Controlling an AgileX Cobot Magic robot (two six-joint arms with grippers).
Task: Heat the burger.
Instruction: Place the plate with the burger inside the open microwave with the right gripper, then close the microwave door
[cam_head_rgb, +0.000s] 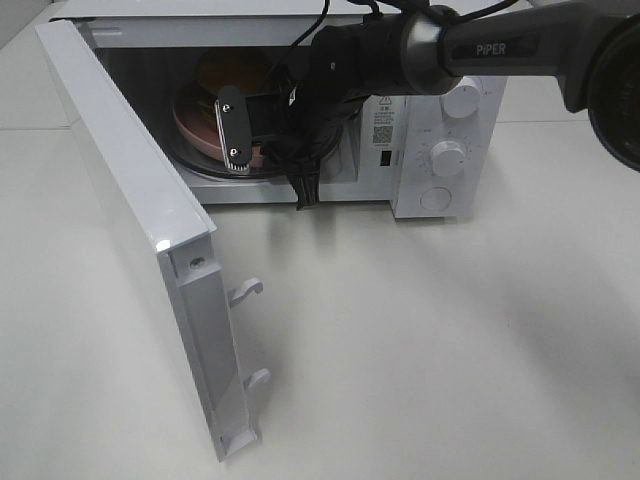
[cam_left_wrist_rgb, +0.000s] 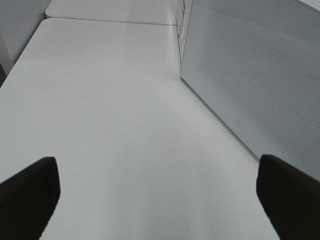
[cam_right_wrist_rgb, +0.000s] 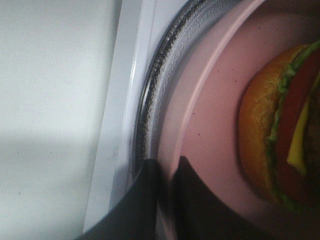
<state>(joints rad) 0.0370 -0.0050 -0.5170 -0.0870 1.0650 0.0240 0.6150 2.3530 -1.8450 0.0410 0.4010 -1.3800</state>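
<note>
The burger (cam_head_rgb: 222, 70) stands on a pink plate (cam_head_rgb: 192, 125) inside the open microwave (cam_head_rgb: 440, 130), on the glass turntable (cam_head_rgb: 215, 168). My right gripper (cam_head_rgb: 240, 150) reaches into the cavity and is shut on the plate's near rim. The right wrist view shows its dark fingertips (cam_right_wrist_rgb: 150, 172) pinching the pink plate (cam_right_wrist_rgb: 210, 115) rim, with the burger (cam_right_wrist_rgb: 285, 135), its bun, lettuce, tomato and cheese, just beyond. In the left wrist view my left gripper (cam_left_wrist_rgb: 160, 200) hangs open over bare table beside the microwave's perforated open door (cam_left_wrist_rgb: 260, 80), holding nothing.
The microwave door (cam_head_rgb: 130, 200) swings far out to the front left, its latch hooks (cam_head_rgb: 245, 290) pointing right. Control knobs (cam_head_rgb: 450, 155) are on the right panel. The right arm (cam_head_rgb: 480, 45) crosses in front of the microwave's top. White table (cam_head_rgb: 430, 340) extends in front.
</note>
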